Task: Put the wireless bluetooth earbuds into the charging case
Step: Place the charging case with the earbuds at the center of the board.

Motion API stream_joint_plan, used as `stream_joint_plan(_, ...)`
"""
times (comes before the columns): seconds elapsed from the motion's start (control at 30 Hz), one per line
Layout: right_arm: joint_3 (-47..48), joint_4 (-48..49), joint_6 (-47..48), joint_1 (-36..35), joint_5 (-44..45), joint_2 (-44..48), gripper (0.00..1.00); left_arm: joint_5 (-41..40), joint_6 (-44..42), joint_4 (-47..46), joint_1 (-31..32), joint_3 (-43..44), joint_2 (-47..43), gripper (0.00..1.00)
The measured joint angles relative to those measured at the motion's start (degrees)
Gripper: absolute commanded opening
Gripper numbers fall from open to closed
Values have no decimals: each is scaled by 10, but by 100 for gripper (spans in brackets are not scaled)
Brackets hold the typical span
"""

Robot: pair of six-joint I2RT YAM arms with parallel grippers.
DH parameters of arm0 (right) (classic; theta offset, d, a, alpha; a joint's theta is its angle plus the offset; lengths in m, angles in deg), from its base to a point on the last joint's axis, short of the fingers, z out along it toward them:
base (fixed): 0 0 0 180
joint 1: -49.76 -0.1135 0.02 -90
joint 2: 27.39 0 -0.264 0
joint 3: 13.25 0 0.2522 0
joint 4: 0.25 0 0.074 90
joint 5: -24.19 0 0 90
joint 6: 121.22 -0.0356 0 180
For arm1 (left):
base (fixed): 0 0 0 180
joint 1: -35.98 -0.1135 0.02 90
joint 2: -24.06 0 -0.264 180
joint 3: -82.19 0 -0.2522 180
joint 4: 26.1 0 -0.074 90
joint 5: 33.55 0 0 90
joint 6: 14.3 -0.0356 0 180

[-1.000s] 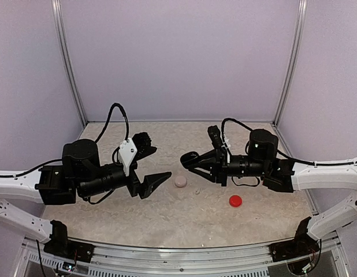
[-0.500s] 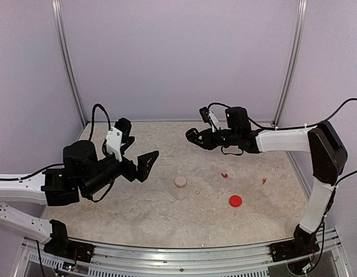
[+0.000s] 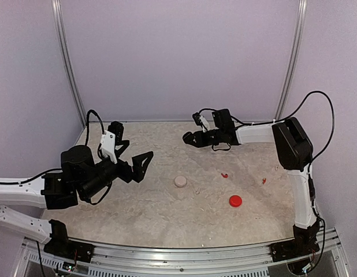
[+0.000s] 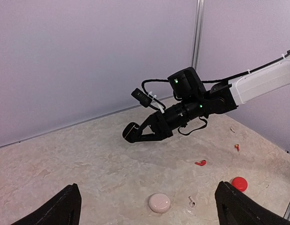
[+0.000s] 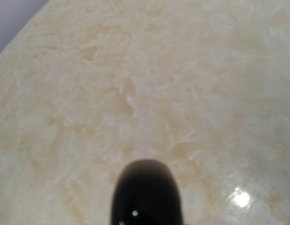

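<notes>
From above, the left claw (image 3: 132, 148) hangs over the left side of the table (image 3: 138, 216) with its two fingers spread wide and nothing between them. The right arm reaches out toward the far edge. There the right claw (image 3: 188, 138) is closed on a black case (image 3: 186, 138), held clear of the surface near the middle of that edge. A pale pink case (image 3: 180, 181) lies about mid-table, with a whitish earbud (image 3: 197, 191) just beside it on its near right. A red earbud (image 3: 224, 175) lies to the right of the pink case and apart from it. A second red earbud (image 3: 264, 180) lies farther on, near the right edge. A red case (image 3: 235, 201) sits in the right half, closer to the near edge than the rest.

From the left wrist, the open fingers (image 4: 65, 208) show only at the bottom corners. Between them lie the pale pink case (image 4: 159, 202) and the whitish earbud (image 4: 192, 202). Beyond, the right claw (image 4: 134, 133) pinches the black case (image 4: 130, 131) above the table. The red earbuds (image 4: 200, 163) and the red case (image 4: 239, 183) lie off to the right.

From the right wrist, the glossy, rounded black case (image 5: 146, 192) fills the bottom middle, above bare marbled table (image 5: 135, 84). The fingers themselves do not show here.
</notes>
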Motion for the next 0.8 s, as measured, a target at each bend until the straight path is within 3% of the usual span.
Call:
stream_joint_plan(0.33, 26, -24, -3, 1, -12, -75, 14, 4, 10, -4, -19, -18, -12, 99)
stream_joint_plan(0.5, 28, -28, -5, 3, -12, -80, 30, 10, 18, -3, -22, -24, -12, 99)
stream_joint_plan(0.63, 29, -30, -5, 8, -10, -80, 50, 18, 21, -3, -29, -24, -10, 99)
stream_joint_plan(0.8, 33, -38, 2, 18, -4, -76, 62, 22, 24, -2, -38, -24, -3, 99)
